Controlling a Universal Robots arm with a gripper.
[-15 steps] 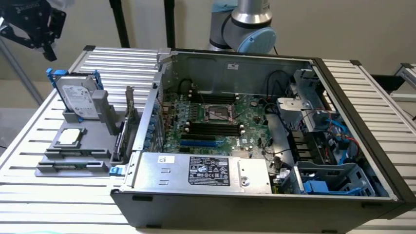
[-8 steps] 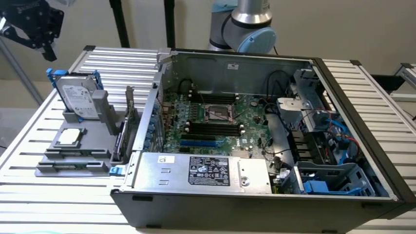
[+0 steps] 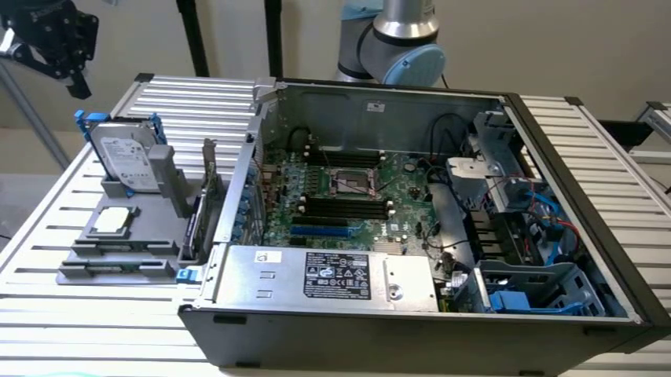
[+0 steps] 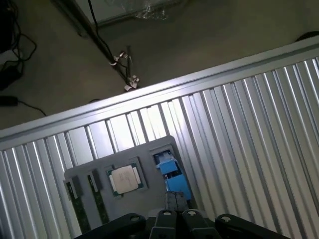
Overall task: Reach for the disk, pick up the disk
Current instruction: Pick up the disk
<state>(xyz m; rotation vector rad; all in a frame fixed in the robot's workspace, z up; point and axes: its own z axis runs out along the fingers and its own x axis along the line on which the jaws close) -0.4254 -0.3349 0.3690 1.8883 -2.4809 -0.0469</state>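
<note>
disk [image 3: 122,161] [image 4: 172,173] x1: upright on edge in blue bracket, slotted in grey holder [image 3: 118,253] x1 on tabletop [image 3: 587,149] | chip [image 3: 113,221] x1 flat in same holder | open computer case [image 3: 419,334] x1 beside | hand [image 3: 75,83] [image 4: 177,201] x1: fingers pressed together, holding nothing, high above disk, well apart

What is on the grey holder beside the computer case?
The disk stands upright at the far end of the holder; a square chip lies flat in the middle. A grey post covers part of the disk.
</note>
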